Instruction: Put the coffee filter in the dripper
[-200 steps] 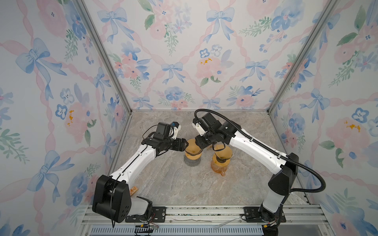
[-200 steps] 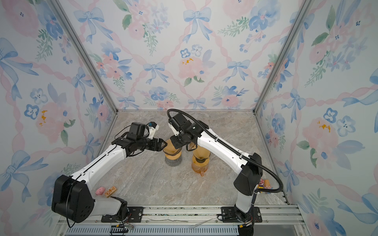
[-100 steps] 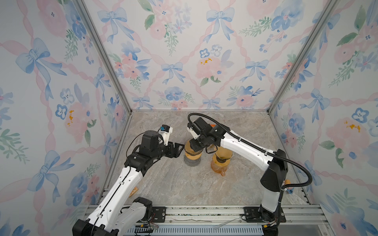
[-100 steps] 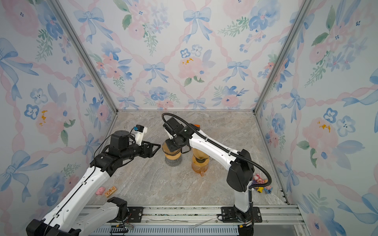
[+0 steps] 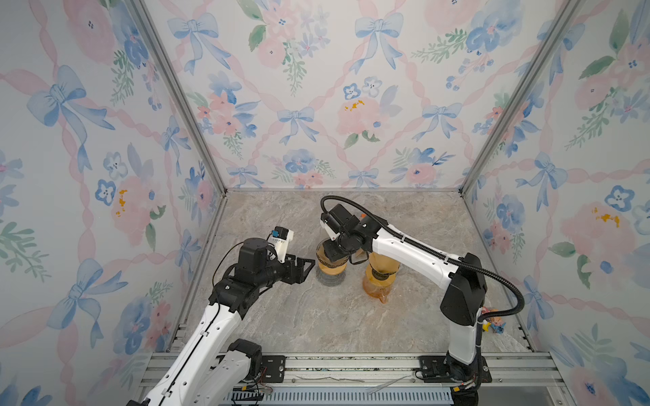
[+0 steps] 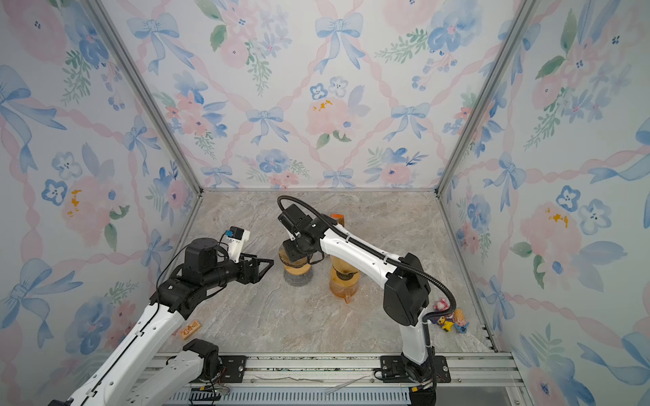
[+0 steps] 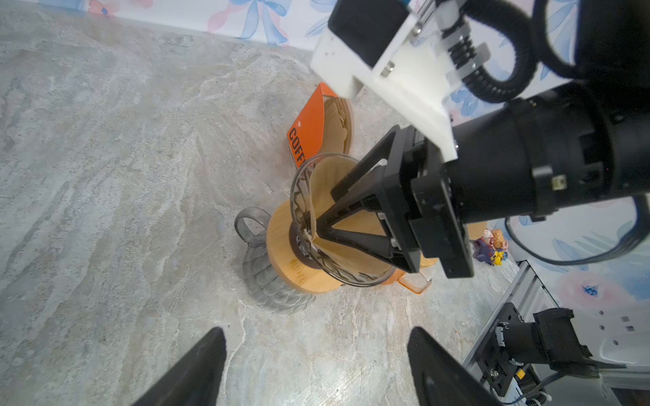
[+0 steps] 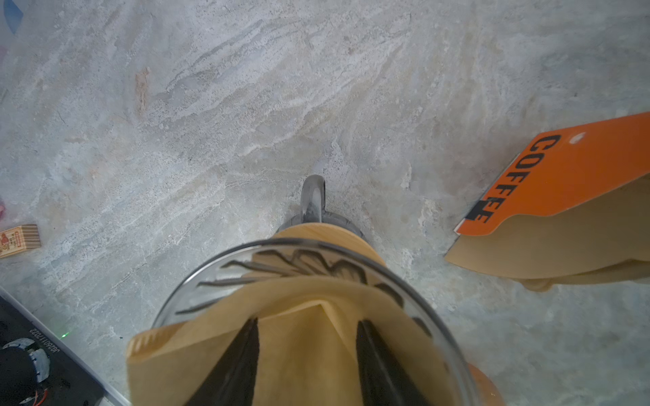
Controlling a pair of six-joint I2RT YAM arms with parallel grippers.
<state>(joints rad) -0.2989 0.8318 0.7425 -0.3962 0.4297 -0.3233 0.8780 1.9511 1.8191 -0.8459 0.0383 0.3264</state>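
I read the right gripper point(image 8: 307, 320) parted inside the coffee filter point(image 8: 211, 337), blocking the dripper point(image 8: 246, 270) mouth. The left gripper point(image 7: 315, 330) hangs released; filter pack point(image 8: 562, 168) mid-right.

The coffee filter point(image 8: 306, 351) is found in the dripper point(image 7: 281, 242), which is set on a mug point(image 7: 271, 291) on the table point(image 5: 316, 327). A carafe point(image 5: 378, 284) is placed just right of it, a filter pack point(image 7: 307, 123) behind.
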